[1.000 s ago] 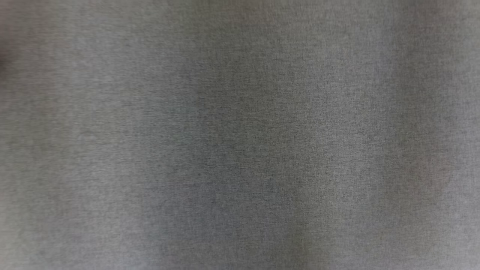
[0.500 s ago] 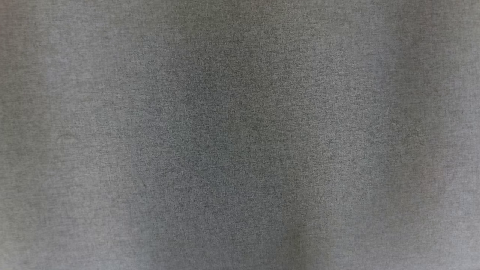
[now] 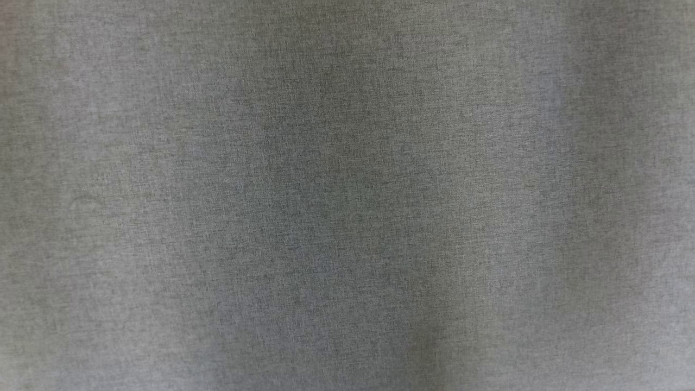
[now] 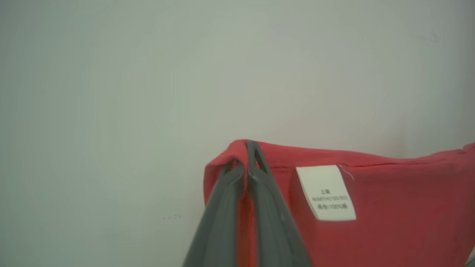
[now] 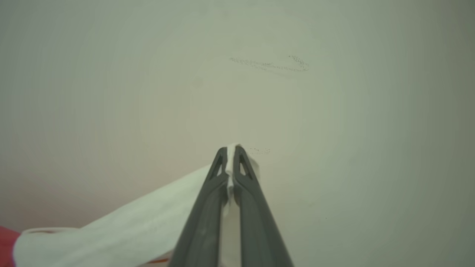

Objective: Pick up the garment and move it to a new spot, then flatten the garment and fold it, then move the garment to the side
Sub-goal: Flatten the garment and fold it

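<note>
My left gripper (image 4: 245, 157) is shut on the top edge of the red garment (image 4: 389, 207), which spreads to the right of its fingers and carries a white care label (image 4: 326, 193). My right gripper (image 5: 231, 157) is shut on a white part of the garment (image 5: 111, 233). That part stretches taut toward the lower left, where a sliver of red (image 5: 5, 244) shows. In the head view, a grey-looking woven cloth (image 3: 347, 195) with soft vertical folds hangs very close to the lens. I cannot tell whether it is the garment.
Behind both grippers lies a pale, plain surface (image 4: 148, 92). It bears a faint dark smudge (image 5: 271, 65) above the right fingers.
In the head view the cloth's shaded folds have drifted slightly to the left, and a dark patch at the left edge has gone. The cloth stays close to the lens.
</note>
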Motion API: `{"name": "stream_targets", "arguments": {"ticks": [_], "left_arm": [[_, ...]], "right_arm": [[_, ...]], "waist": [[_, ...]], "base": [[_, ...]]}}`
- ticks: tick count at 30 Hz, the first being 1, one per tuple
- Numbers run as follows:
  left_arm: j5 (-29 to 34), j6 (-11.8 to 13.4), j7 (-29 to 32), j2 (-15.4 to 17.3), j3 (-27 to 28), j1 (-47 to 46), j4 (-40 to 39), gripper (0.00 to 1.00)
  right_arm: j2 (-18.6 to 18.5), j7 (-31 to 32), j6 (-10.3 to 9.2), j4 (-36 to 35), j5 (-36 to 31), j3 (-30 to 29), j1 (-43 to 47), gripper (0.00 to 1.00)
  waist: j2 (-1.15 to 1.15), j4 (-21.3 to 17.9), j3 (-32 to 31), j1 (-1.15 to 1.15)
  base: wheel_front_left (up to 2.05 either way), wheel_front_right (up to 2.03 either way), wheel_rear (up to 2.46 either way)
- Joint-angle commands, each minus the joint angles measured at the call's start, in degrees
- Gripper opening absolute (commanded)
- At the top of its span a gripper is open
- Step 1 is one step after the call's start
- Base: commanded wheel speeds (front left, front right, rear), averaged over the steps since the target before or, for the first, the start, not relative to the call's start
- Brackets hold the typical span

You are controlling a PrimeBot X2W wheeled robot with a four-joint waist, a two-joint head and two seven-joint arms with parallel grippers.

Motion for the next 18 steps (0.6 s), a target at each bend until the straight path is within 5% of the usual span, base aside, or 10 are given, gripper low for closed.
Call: {"name": "stream_targets", "arguments": {"ticks": [1,10,18], "left_arm": [[-0.81,0.15,-0.66,0.22,-0.29,0.14,0.35,0.0],[-5.19,0.15,-4.47,1.6,-3.43,7.74,-1.51,0.0],[-8.16,0.15,-6.96,6.49,-4.96,24.68,-9.31,0.0]], "right_arm": [[-0.06,-0.55,-0.15,0.21,0.6,0.32,-0.54,0.0],[0.22,-3.22,-0.15,-1.41,6.15,3.68,5.8,0.0],[-2.55,-5.39,-0.15,-9.57,16.24,6.67,22.29,0.0]], "waist": [[-0.01,0.02,0.1,0.0],[-0.01,-0.51,-2.06,0.0],[-0.01,-0.98,-8.0,0.0]], "base": [[0.0,0.0,0.0],[0.0,0.0,0.0],[0.0,0.0,0.0]]}}
